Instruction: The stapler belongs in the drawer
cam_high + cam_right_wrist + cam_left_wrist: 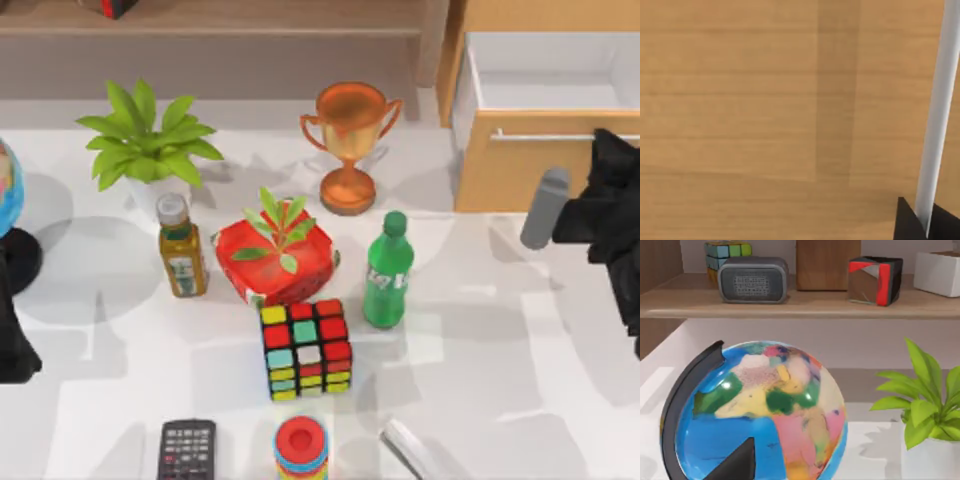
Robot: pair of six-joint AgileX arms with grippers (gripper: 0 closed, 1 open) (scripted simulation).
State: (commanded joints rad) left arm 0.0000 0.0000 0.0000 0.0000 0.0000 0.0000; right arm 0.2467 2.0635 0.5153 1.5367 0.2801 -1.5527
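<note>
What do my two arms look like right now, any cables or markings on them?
Both are plain matte black. The right arm shows as a bulky mass with a jagged outline, the left arm as a smoother dark block. The left wrist view catches a black wedge-shaped tip, the right wrist view a black angular corner. No cables, labels or markings can be made out.
</note>
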